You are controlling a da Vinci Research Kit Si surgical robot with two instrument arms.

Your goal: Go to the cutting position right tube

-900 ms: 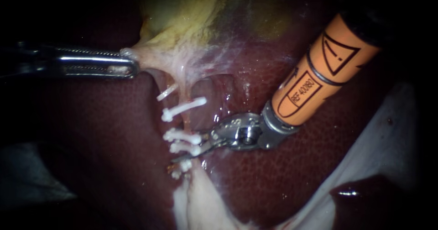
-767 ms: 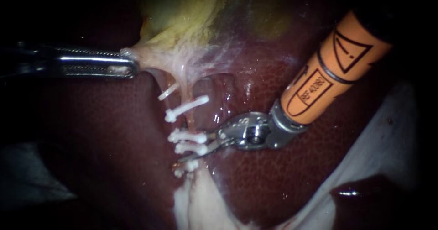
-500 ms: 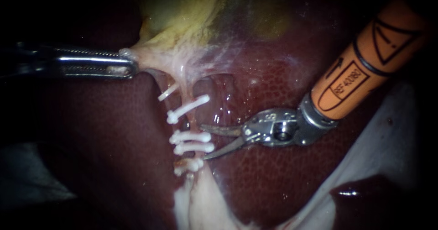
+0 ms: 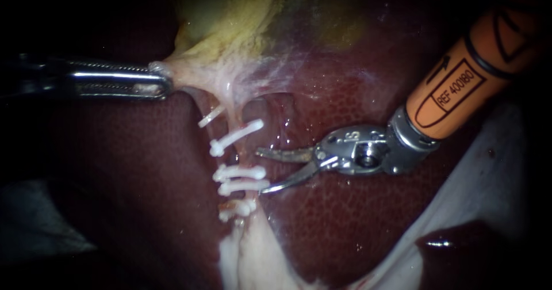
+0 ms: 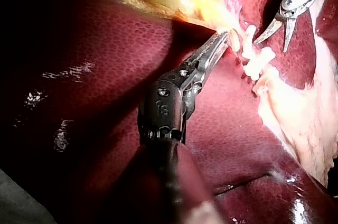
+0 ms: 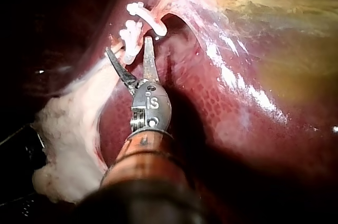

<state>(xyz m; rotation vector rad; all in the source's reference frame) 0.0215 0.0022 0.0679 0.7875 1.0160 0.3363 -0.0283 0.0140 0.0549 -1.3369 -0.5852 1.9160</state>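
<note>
Jaws apart, right instrument faces the soft, slippery right tube just ahead; it looks fragile, best taken between its white clips.

Two slender metal instruments on show: the left instrument, silver, from the left edge; the right instrument, orange-sleeved, from the upper right. White plastic clips at centre frame: five, I think; the lowest is murky. One pale yellow gallbladder, one dark red liver.

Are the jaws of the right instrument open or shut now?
Open. The right instrument shows a gap between its blades, gripping nothing.
</note>
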